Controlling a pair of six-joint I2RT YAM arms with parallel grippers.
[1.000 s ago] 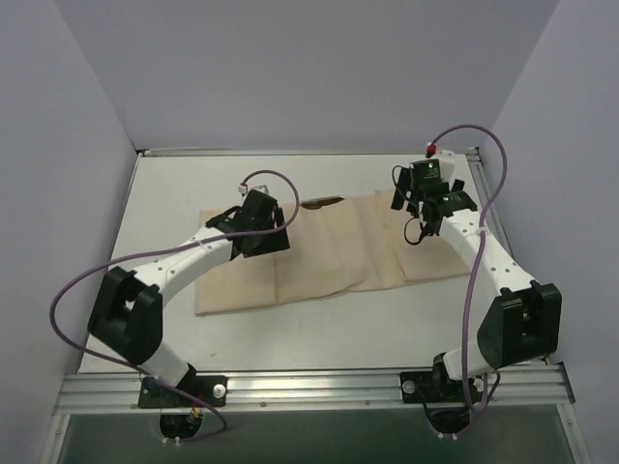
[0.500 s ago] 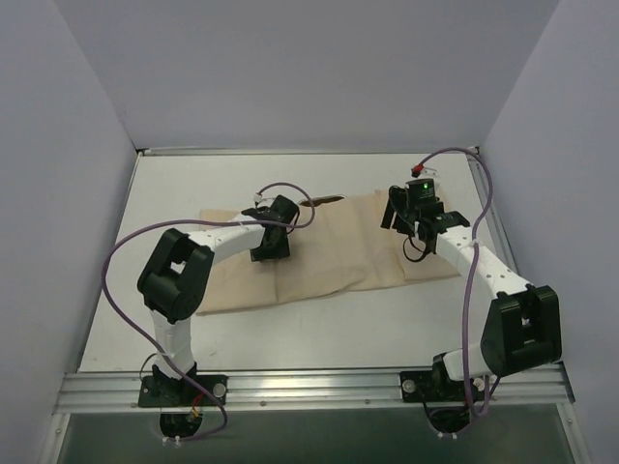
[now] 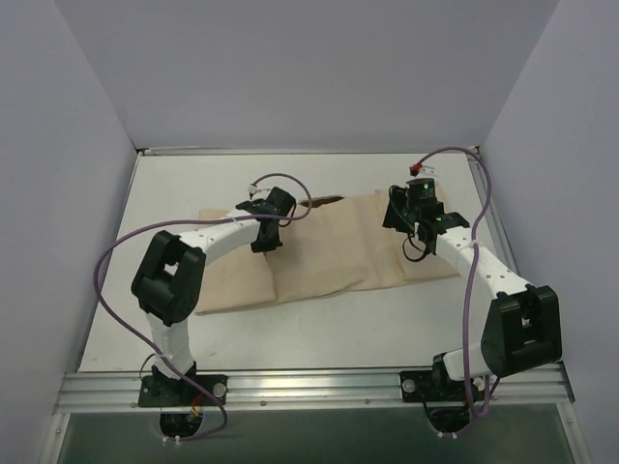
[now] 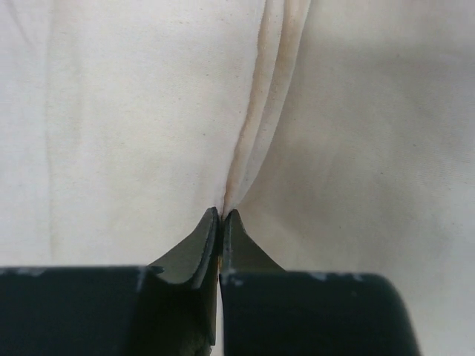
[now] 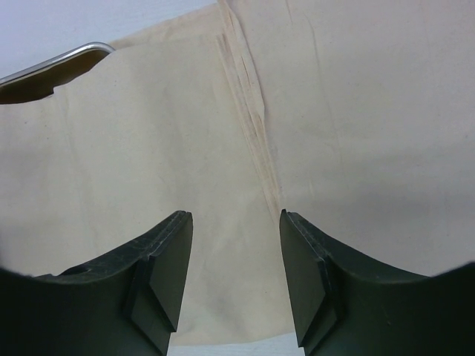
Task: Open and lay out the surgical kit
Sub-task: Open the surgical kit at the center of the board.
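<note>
- cloth wrap (image 3: 329, 253) lies mid-table, spread wide to left and right but still covering the tray; unwrapping looks well under way, with all the laying out yet to do.
- steel tray (image 5: 59, 62) peeks from under the wrap's twelve o'clock edge; its contents are hidden.
- left gripper (image 4: 221, 216), at the wrap's nine o'clock, is clamped on a raised fold.
- right gripper (image 5: 231, 252), at three o'clock, straddles a seam with jaws part-open, holding nothing.

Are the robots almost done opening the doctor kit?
Not nearly. Nothing looks laid out yet: the cloth wrap lies spread wide but still covers the kit, only a corner of the steel tray peeking out. Right now the left gripper pinches a fold of cloth; the right gripper hangs open over a seam. Unfolding and arranging remain.
</note>
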